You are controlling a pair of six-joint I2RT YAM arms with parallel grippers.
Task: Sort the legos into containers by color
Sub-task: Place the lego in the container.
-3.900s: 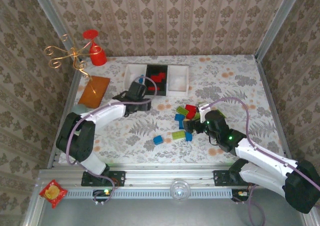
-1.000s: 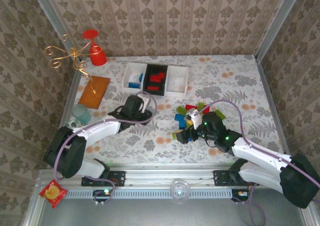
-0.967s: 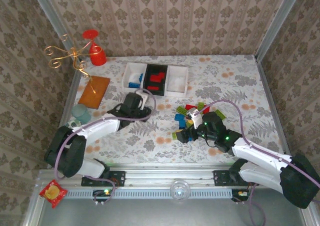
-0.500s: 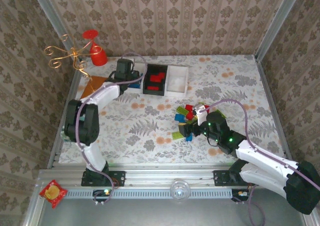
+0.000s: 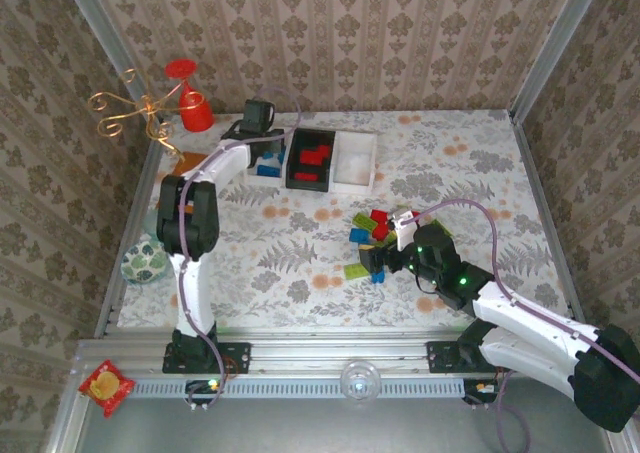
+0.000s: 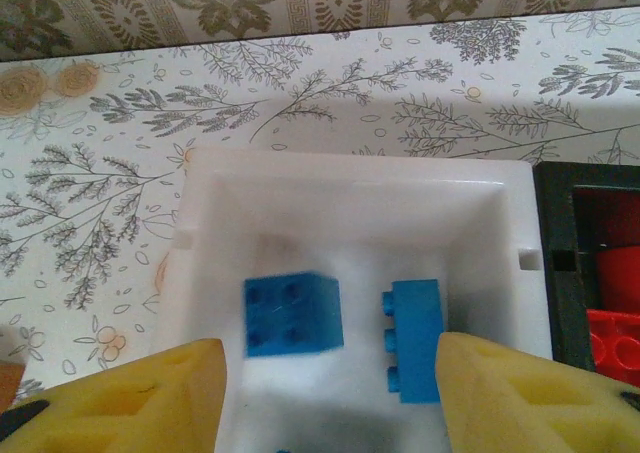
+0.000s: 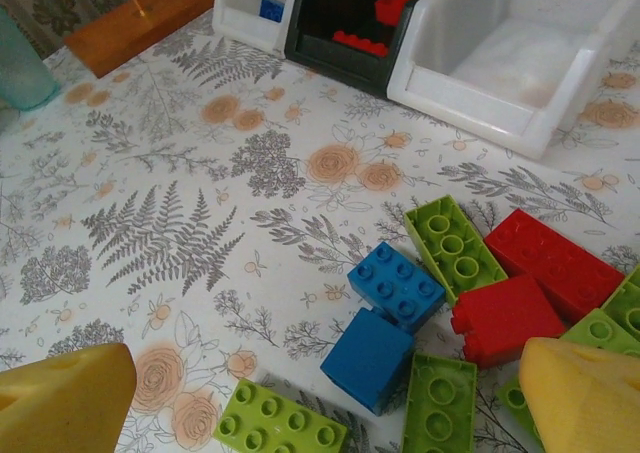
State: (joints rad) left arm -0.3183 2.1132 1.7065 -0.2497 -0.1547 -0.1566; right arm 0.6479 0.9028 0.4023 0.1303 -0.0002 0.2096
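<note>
My left gripper (image 5: 266,153) (image 6: 330,403) hangs open over the left white bin (image 5: 257,153) (image 6: 210,273). Three blue bricks (image 6: 293,315) (image 6: 415,340) are in that bin, and nothing is between the yellow fingertips (image 6: 130,398). The black bin (image 5: 312,160) (image 7: 345,23) holds red bricks (image 7: 395,3). The right white bin (image 5: 356,161) (image 7: 510,53) looks empty. My right gripper (image 5: 380,262) (image 7: 325,413) is open, low over the loose pile (image 5: 375,228). That pile holds blue bricks (image 7: 397,283), lime green bricks (image 7: 452,248) and red bricks (image 7: 505,318).
A red cup (image 5: 195,113) and a gold wire stand (image 5: 140,108) sit at the back left beside the orange-brown board (image 5: 188,163) (image 7: 140,8). A teal cup (image 5: 145,261) (image 7: 20,68) stands by the left edge. Bare patterned cloth lies between the pile and the bins.
The left arm swung from mid-table back to the left white bin and now hangs open above it. A blue brick shows blurred inside. The right gripper barely moved beside the pile.
</note>
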